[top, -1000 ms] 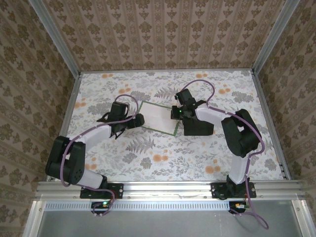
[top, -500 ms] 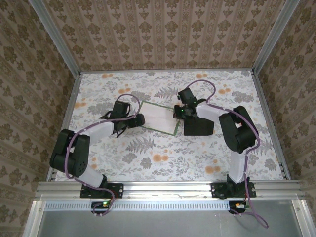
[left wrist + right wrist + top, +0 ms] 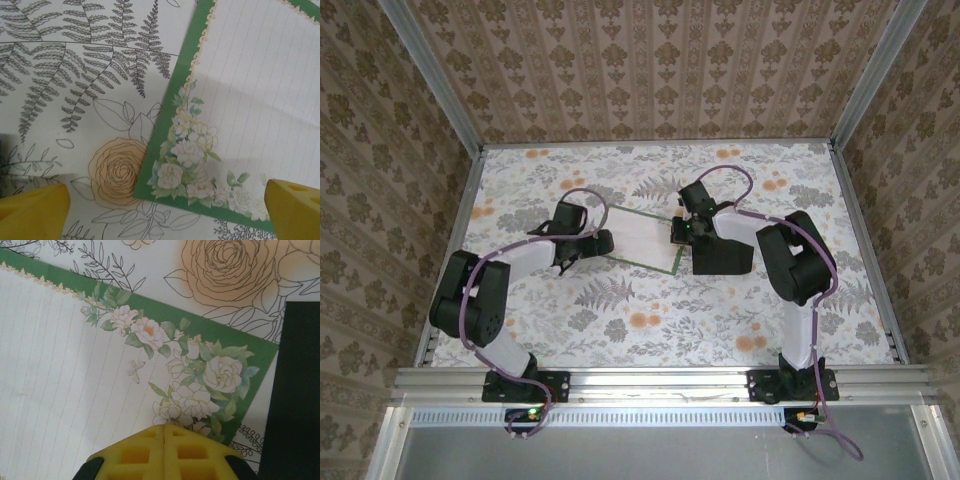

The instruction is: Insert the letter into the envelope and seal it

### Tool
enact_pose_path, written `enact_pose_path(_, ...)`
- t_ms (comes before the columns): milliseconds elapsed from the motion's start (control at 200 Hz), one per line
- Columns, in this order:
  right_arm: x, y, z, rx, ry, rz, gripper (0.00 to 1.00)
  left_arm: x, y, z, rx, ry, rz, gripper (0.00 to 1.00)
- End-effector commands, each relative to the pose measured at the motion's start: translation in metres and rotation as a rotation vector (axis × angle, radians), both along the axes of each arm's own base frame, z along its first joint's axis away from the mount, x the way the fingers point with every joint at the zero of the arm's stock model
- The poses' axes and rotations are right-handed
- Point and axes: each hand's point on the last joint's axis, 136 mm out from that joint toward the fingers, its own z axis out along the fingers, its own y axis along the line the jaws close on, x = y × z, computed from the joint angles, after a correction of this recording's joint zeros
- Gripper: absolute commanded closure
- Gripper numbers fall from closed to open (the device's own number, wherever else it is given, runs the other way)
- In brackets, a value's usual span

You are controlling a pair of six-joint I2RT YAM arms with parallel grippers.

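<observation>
Lying just beside the flat black paper envelope (image 3: 725, 257) is the green-bordered white paper letter (image 3: 642, 238). The left gripper (image 3: 162, 215) gapes wide at one corner. The right gripper (image 3: 165, 440) is closed tight.

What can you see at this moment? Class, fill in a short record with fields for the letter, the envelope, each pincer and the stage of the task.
letter: lined white sheet with a green border and flowered corners, flat on the table
envelope: black, flat, beside the letter on the right arm's side, with a narrow gap at the corner
left pincer: open, astride a flowered corner of the letter
right pincer: shut, tips over the letter's corner nearest the envelope
stage: letter not yet in the envelope
</observation>
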Motion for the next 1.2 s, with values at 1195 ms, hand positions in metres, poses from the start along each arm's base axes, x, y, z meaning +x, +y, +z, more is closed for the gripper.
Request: enact_pose_path(1195,-0.001,-0.010,-0.016,0.000,0.042,-0.022,1.00,0.008,-0.061,0.005,-0.146,0.043,-0.145,0.00)
